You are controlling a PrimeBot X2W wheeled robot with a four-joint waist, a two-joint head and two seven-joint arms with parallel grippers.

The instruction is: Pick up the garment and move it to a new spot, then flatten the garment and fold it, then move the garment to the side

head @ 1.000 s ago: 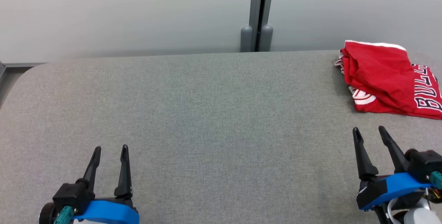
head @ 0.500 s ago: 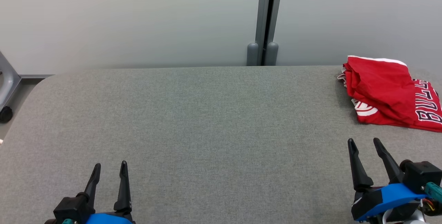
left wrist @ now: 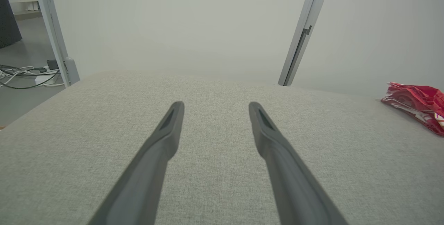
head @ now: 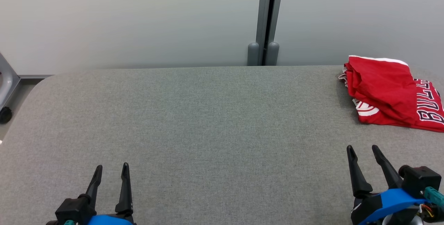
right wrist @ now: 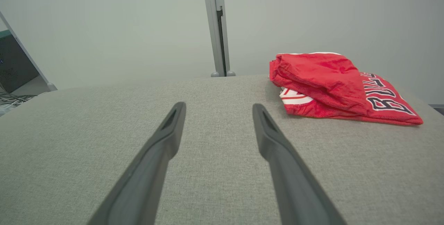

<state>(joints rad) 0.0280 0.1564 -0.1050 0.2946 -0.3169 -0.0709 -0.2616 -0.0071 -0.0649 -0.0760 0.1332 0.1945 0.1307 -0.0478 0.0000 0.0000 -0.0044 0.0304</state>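
The garment is a red jersey with white trim and dark lettering, lying folded at the far right of the grey table. From the right wrist the garment lies ahead and to the right; from the left wrist the garment is a thin red heap at the right edge. My right gripper hovers open near the front right, short of the jersey and apart from it. At the front left my left gripper is open with nothing between its fingers. Both pairs of fingers point toward the far wall.
A pale wall with a grey vertical post runs behind the table's far edge. A caster and chair leg stand on the floor off the table's left end. Cables lie on the floor there.
The head camera tilted, so the whole picture slid down in the first half second. Since then my right gripper has drawn back slightly toward the front edge. The jersey lies as before.
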